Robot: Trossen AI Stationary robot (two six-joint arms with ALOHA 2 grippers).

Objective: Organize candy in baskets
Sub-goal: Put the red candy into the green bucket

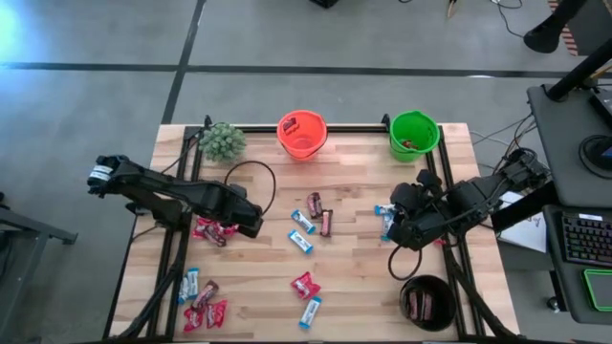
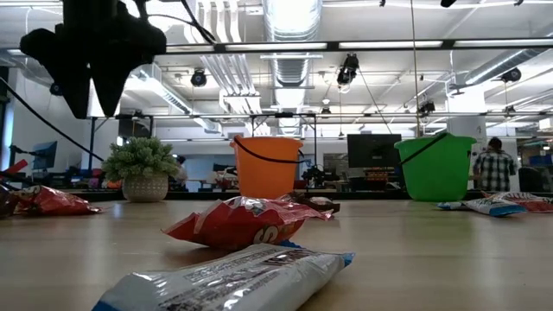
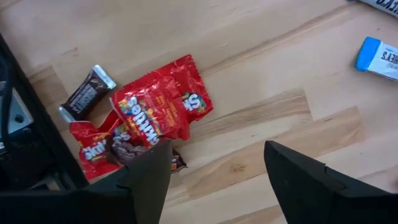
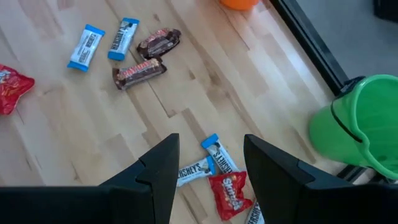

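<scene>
Candy lies scattered on the wooden table (image 1: 354,268). A heap of red packets (image 3: 158,109) with a dark brown bar (image 3: 87,93) lies at the left. My left gripper (image 3: 214,180) hangs open well above the bare wood beside that heap, pointing down, and also shows in the low view (image 2: 91,104). My right gripper (image 4: 211,168) stands open, high over two blue-and-white bars (image 4: 214,155) and a red packet (image 4: 230,190) near the right edge. The orange basket (image 1: 302,134) and the green basket (image 1: 414,135) stand at the far edge, the black basket (image 1: 426,302) at the near right.
A small potted plant (image 1: 222,141) stands at the far left. More candy lies in the middle (image 1: 311,225), near the front (image 1: 306,296) and at the near left (image 1: 201,304). Black rails (image 1: 172,239) run along both sides of the table.
</scene>
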